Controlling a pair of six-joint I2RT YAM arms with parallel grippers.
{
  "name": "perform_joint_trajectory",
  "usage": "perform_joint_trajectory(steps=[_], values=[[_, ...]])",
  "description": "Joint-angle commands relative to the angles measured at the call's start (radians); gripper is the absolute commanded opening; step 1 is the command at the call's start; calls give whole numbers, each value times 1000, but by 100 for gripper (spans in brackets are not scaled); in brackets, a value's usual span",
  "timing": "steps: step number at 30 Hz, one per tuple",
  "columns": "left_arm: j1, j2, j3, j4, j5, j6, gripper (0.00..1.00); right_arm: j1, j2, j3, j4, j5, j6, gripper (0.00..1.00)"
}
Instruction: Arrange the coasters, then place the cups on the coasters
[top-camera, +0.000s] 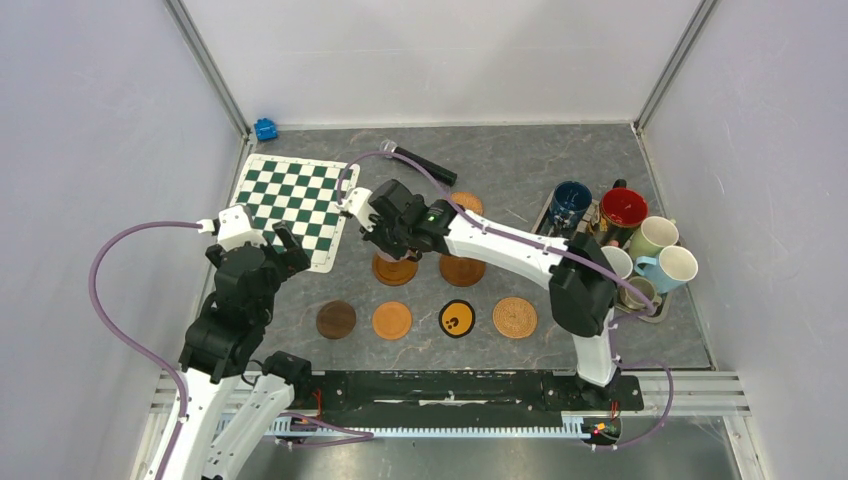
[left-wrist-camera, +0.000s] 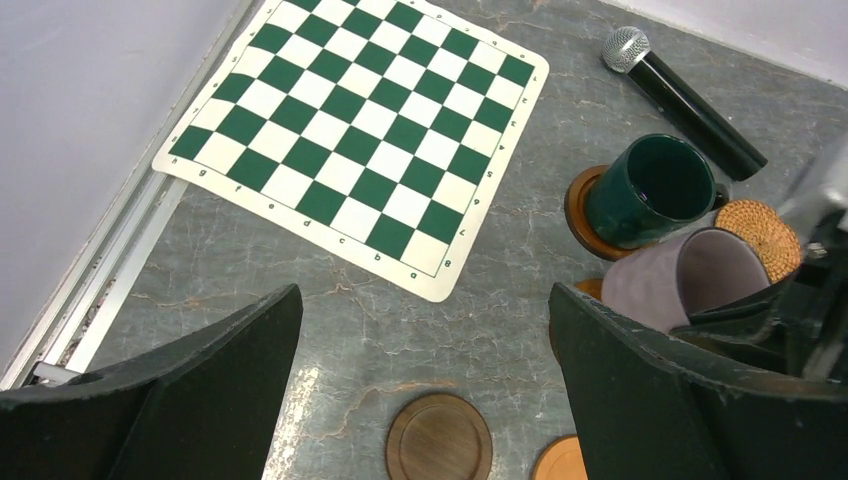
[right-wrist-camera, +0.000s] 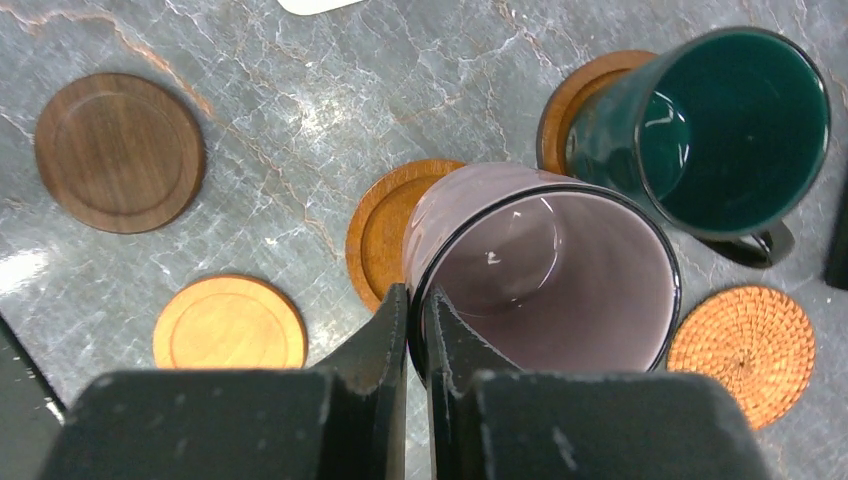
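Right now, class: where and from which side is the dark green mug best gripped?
Probably the rim of the dark green mug, pinched from above on the chequered mat side: it stands upright, mouth open, handle pointing away.

Top camera looks down from behind — wrist cameras close, sharing green cup (left-wrist-camera: 650, 190).
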Motion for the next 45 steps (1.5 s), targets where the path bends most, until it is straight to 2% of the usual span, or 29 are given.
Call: perform_joint_trajectory(steps=[1, 14, 35, 45], values=[[-4, -10, 30, 4, -37, -16, 100, 26, 36, 94, 34, -27, -125, 0], [-8, -10, 27, 7, -31, -14, 100, 64, 106, 117, -14, 17, -205, 0], [-8, -16, 23, 5, -28, -12, 100, 65, 135, 121, -60, 9, -213, 13], [-8, -21, 22, 5, -34, -9, 100, 65, 120, 110, -57, 69, -238, 15]])
